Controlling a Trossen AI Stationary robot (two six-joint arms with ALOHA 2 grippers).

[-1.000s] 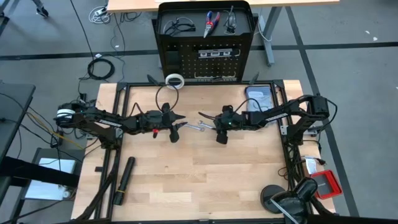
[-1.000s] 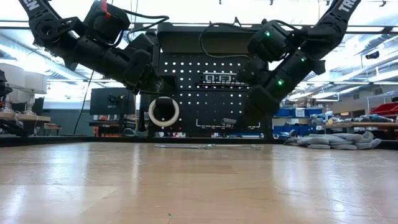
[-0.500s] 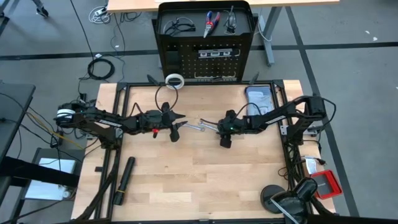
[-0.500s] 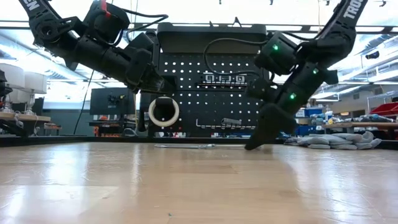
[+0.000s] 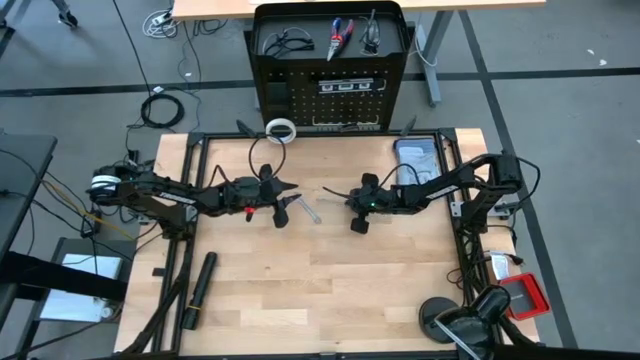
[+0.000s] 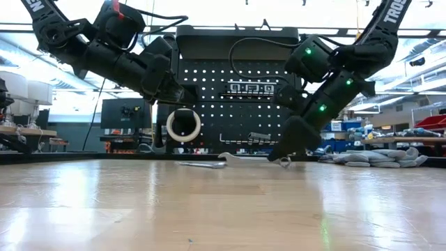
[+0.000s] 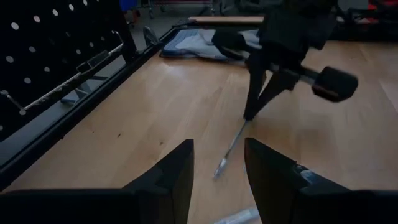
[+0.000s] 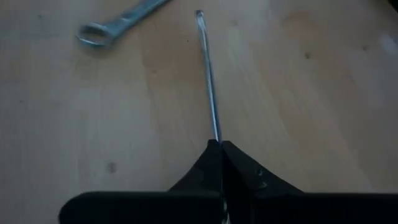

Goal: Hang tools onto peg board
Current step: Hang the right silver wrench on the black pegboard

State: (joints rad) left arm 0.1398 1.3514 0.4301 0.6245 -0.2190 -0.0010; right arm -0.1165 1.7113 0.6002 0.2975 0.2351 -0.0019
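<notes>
My right gripper is down at the middle of the table, shut on a thin silver wrench. A second silver wrench lies flat on the wood just left of it. My left gripper hovers open above that second wrench and faces the right gripper. The peg board stands upright behind the far edge. The black tray behind its upper edge holds the pliers and two glasses; the board carries a strip with white squares and the tape ring. My right gripper pinches one end of the thin wrench between its two fingertips. The fingers slant down from the table's right side and lie along the wrench. The wrench shows edge-on and runs straight out from the fingertips toward the left gripper. Its free end sits just above the wood.
A long black cylinder lies near the table's front left corner. A blue-grey cloth bundle sits at the far right corner. Black frame rails run along the table's sides. Bare wood fills the near half.
My right gripper has sunk to the tabletop, then shut on the thin wrench's end. That wrench has turned on its edge and its free end has risen off the wood. The second wrench now lies apart from it.
</notes>
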